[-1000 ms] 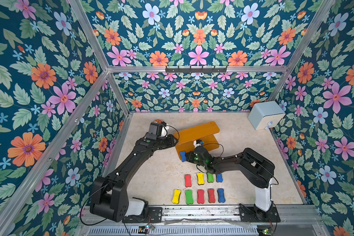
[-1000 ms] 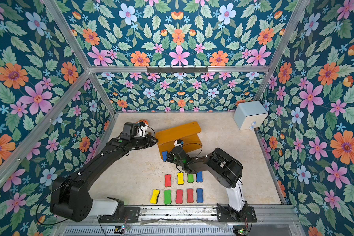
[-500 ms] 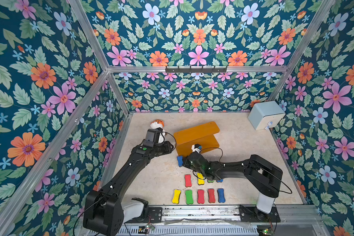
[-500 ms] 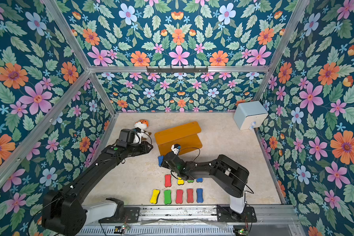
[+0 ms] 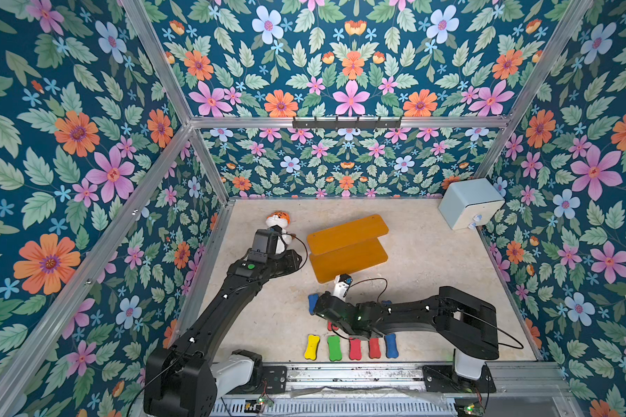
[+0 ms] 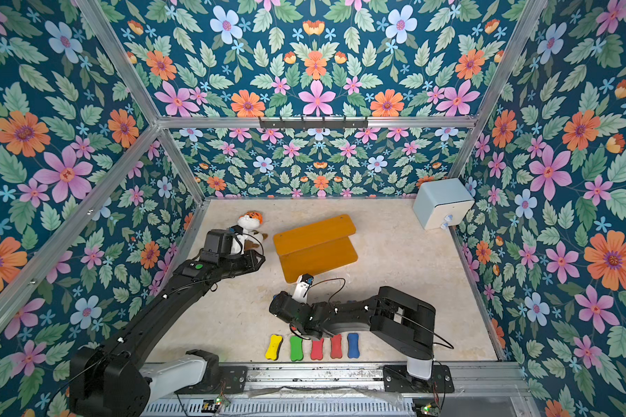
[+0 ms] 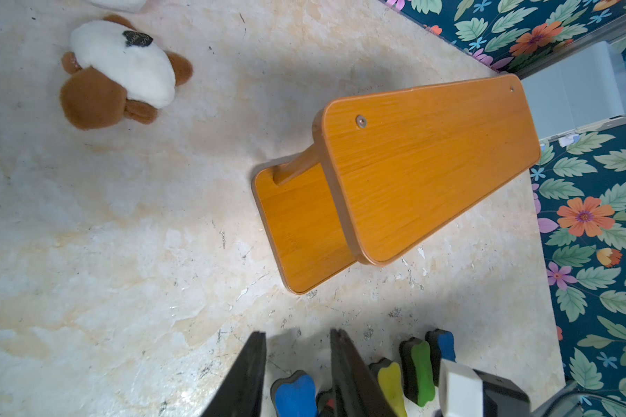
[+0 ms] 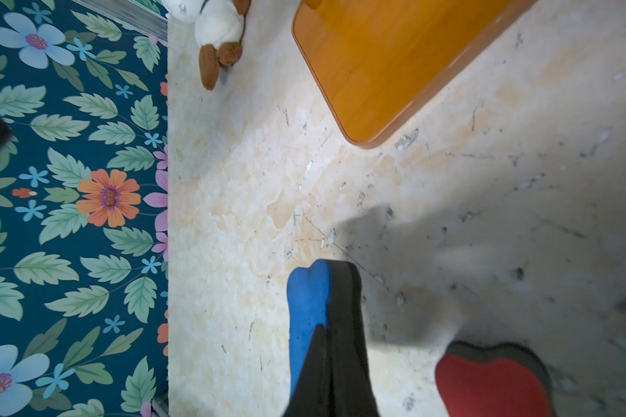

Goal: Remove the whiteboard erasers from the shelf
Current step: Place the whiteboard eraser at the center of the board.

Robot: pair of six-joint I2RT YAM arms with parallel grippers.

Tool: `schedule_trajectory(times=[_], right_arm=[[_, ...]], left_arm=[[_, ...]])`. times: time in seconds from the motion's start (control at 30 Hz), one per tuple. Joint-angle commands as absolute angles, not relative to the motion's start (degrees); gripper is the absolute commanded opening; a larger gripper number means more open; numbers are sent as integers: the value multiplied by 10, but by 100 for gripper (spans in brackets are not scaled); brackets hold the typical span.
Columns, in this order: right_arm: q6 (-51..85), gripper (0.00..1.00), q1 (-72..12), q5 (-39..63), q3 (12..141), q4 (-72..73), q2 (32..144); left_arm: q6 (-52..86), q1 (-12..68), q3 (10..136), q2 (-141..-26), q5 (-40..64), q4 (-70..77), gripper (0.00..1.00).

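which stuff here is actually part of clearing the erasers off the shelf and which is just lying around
Part of the job:
- shelf, nothing on its visible boards
- blue eraser, held in the shut right gripper
- row of erasers already off the shelf
- left gripper, open and holding nothing

Just lying about:
- plush toys
- pale blue box

Floral teal walls, aluminium frame, beige marbled floor (scuffed), pale blue box far corner.
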State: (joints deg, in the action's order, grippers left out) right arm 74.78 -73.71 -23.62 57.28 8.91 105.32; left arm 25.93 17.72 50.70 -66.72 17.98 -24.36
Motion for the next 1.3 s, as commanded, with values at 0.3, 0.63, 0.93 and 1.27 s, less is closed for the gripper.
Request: schedule_trajectory(times=[0.3,0.63,0.93,1.27], right_arm=[[768,5,-745,-205,586,50,1071],[759,8,-745,-177,577,54,1071],[755,14,-745,-170,555,65,1054],[721,20,-745,-157,559,83,1048]], left_arm=[[251,175,503,-663,174,-247,37],[251,173,506,-679,178,-245,37],[252,170,508,-686,178,-244,37],[252,168,508,-693,178,-243,37]])
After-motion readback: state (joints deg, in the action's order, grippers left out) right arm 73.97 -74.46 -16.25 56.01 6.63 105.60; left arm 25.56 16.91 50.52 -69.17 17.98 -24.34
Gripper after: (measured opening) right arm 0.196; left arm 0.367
